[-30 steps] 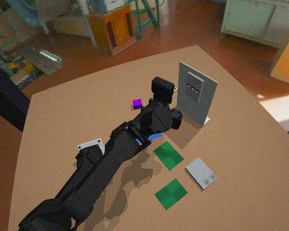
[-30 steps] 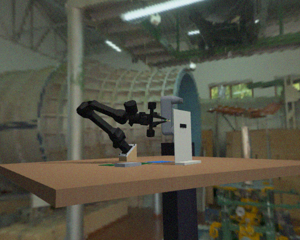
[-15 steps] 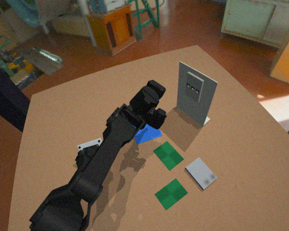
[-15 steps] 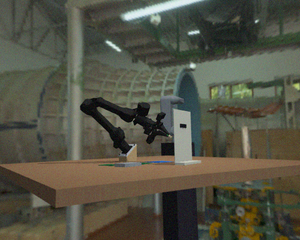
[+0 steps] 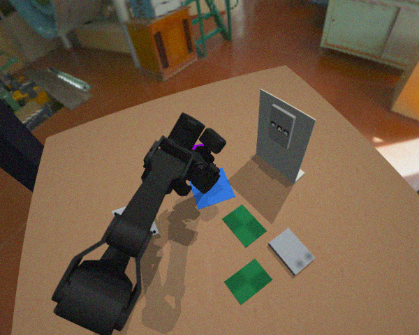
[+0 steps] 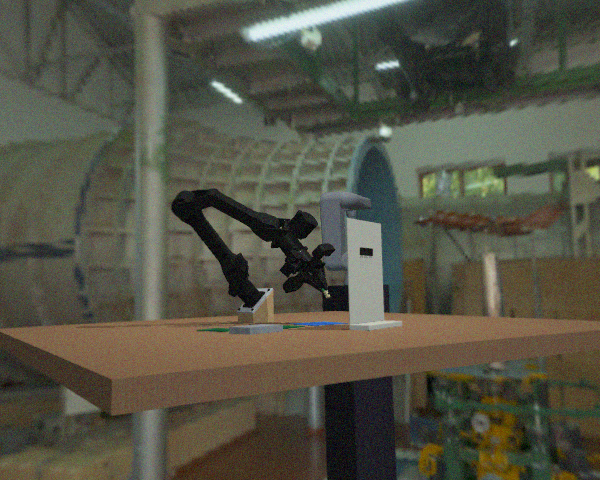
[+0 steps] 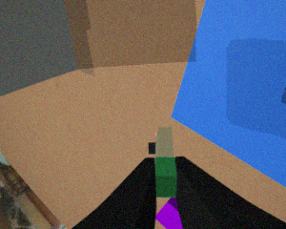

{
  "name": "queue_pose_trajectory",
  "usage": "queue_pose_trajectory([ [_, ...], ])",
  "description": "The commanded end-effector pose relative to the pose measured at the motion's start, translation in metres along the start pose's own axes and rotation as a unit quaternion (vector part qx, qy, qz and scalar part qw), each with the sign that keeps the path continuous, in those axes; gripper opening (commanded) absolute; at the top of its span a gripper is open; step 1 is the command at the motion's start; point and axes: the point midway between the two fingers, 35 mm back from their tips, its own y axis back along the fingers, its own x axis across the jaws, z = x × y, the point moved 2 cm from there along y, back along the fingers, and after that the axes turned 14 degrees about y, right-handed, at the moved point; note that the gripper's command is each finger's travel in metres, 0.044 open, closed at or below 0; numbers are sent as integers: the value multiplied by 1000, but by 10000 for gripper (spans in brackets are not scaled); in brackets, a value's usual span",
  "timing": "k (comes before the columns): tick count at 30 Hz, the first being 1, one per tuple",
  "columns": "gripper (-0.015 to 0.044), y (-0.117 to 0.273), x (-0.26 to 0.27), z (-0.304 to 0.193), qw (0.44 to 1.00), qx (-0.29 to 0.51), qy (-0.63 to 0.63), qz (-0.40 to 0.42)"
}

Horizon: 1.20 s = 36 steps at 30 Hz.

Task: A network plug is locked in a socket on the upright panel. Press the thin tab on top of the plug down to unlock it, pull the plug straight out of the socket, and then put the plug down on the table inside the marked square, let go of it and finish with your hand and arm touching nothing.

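The gripper [image 7: 165,175] is closed on the network plug [image 7: 165,160], which is pinched between the two black fingers with its pale tip pointing down. The plug is held above the table [image 5: 339,223], clear of it. The blue marked square [image 7: 245,76] lies just beyond the fingertips, and the upright panel [image 5: 285,135] stands further off.

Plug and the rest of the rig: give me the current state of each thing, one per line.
Plug: out of the socket, held in the jaws, above the table.
Gripper: shut on the plug, tilted downward.
Panel: upright, all three sockets look empty.
Blue square: nothing on it; the plug is not yet over it.
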Motion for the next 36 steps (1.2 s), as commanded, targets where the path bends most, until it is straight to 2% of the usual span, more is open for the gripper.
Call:
queue_pose_trajectory([
  [1, 0, 2, -9, -3, 999, -37, 4, -27],
  [5, 0, 3, -15, -4, 997, -63, 7, -42],
  [36, 0, -25, -34, -5, 997, -62, 7, -42],
])
